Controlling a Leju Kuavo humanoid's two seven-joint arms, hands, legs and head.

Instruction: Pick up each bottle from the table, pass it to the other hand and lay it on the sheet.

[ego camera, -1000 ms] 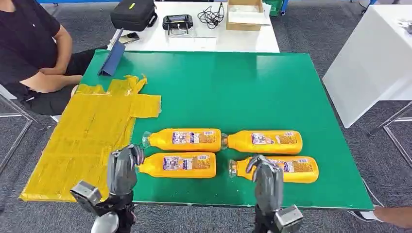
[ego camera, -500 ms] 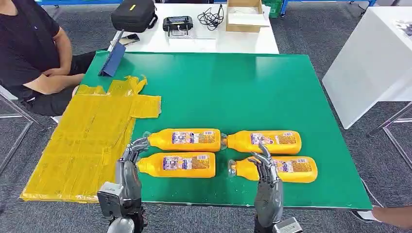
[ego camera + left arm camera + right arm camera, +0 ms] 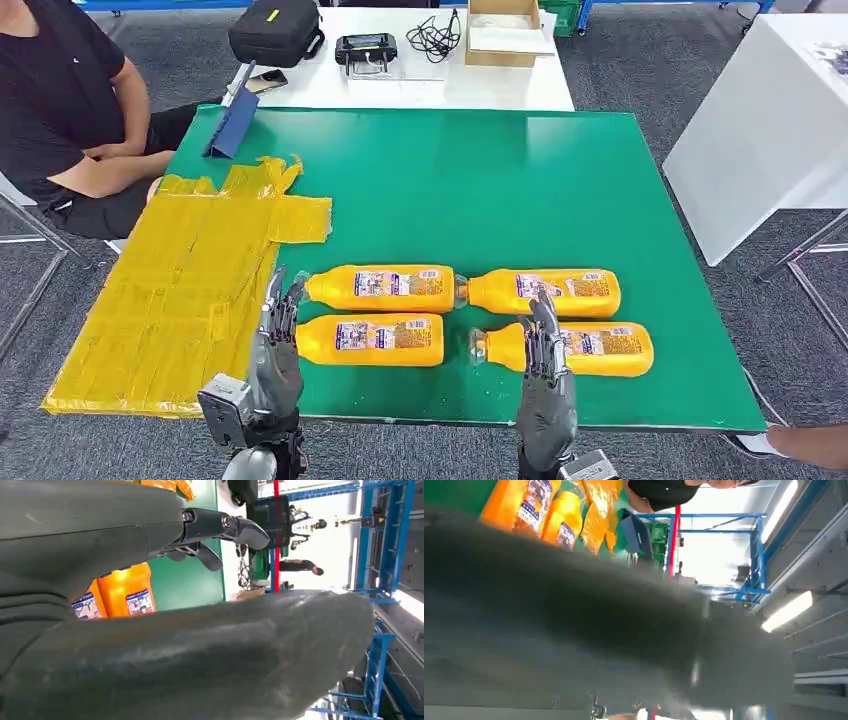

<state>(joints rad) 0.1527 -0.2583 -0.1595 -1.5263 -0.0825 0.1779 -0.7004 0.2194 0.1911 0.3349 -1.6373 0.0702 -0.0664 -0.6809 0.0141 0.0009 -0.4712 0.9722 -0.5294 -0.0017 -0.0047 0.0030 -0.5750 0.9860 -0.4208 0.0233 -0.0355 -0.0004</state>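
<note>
Fingers of both hands are stretched out and apart, grasping nothing: the left hand [image 3: 275, 350] hovers at the near edge of the green worktop [image 3: 500, 180] with its fingertips by the cap ends of the two left bottles, and the right hand [image 3: 545, 375] reaches over the neck of the near right bottle [image 3: 575, 349], though contact cannot be told. By the look of it the task has barely started: all four bottles lie on the worktop, and none is on the yellow sheet [image 3: 180, 280] at the left. The near left bottle [image 3: 370, 340], far left bottle [image 3: 378, 288] and far right bottle [image 3: 545, 293] lie on their sides in two tidy rows, orange with pale printed labels.
</note>
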